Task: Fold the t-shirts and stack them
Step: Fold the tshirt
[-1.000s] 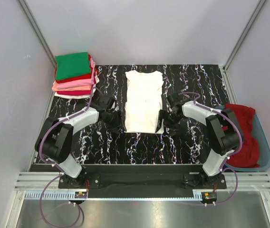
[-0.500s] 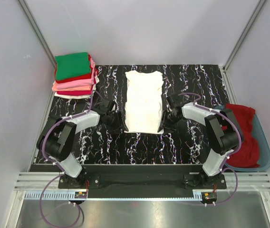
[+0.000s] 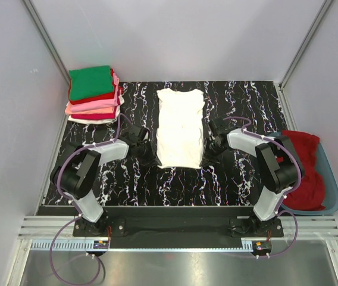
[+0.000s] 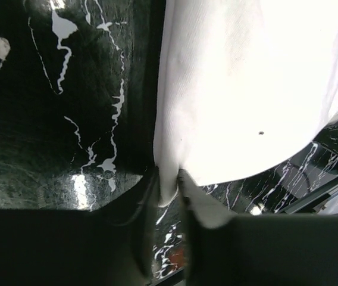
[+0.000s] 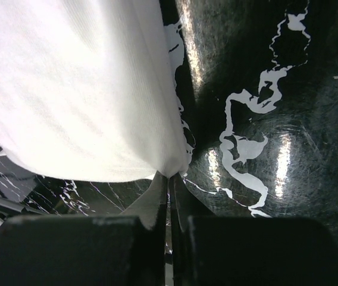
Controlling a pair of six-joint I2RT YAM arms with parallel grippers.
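Note:
A white t-shirt point(image 3: 181, 128), folded into a long strip, lies flat in the middle of the black marbled table point(image 3: 240, 101). My left gripper point(image 3: 152, 159) is at the strip's near left corner. In the left wrist view the gripper point(image 4: 168, 182) is shut on a fold of the white cloth point(image 4: 246, 89). My right gripper point(image 3: 206, 156) is at the near right corner, and in the right wrist view it point(image 5: 170, 179) pinches the tip of the cloth point(image 5: 80, 89). A stack of folded t-shirts point(image 3: 93, 101), green on top, sits at the far left.
A blue tub point(image 3: 331, 185) holding a crumpled red t-shirt point(image 3: 307, 170) stands off the table's right edge. Grey walls close in the back and both sides. Both arm bases are bolted along the near rail.
The left gripper has slid inward to the white t-shirt's near left corner, and both grippers have closed on the cloth. The shirt itself has not shifted.

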